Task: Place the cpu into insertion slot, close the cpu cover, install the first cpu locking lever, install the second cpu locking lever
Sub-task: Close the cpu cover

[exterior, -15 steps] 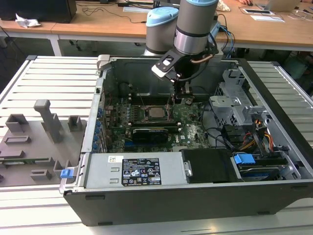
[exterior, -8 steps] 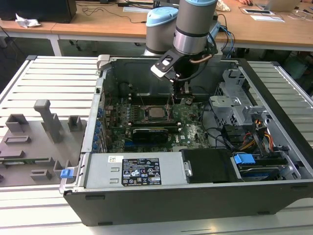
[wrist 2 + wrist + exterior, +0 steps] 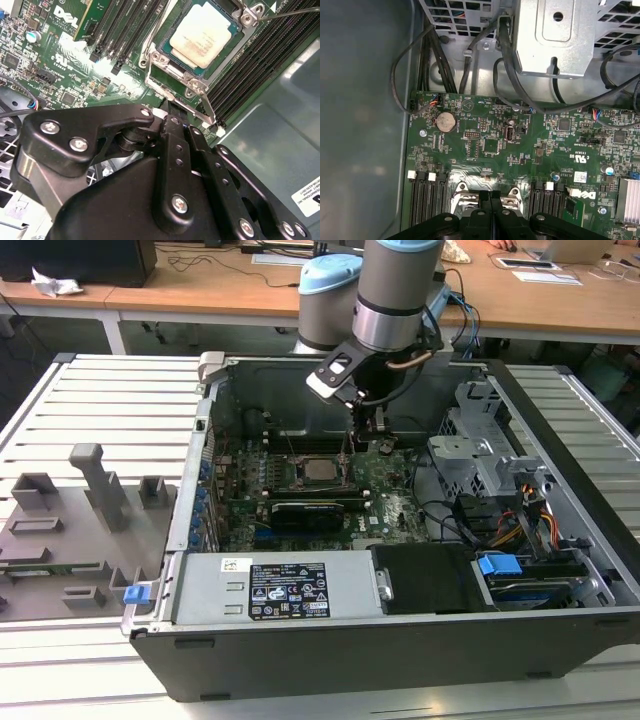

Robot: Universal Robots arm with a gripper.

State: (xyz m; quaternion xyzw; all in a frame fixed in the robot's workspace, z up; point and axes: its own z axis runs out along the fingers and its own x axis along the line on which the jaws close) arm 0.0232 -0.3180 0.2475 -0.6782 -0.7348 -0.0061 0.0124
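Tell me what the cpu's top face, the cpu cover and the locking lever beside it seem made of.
In the second wrist view, the cpu: pale matte metal lid, judging by its soft even sheen. The cpu cover: bright stamped sheet metal, probably steel, with glinting edges. The locking lever: thin bare metal rod, shiny along its length.

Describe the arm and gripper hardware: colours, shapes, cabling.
Arm: silver-grey cylindrical links with a black band and a pale blue joint cap. A white-cased module and a cable loop sit at the wrist. Gripper: matte black linkage plates with silver screw heads.
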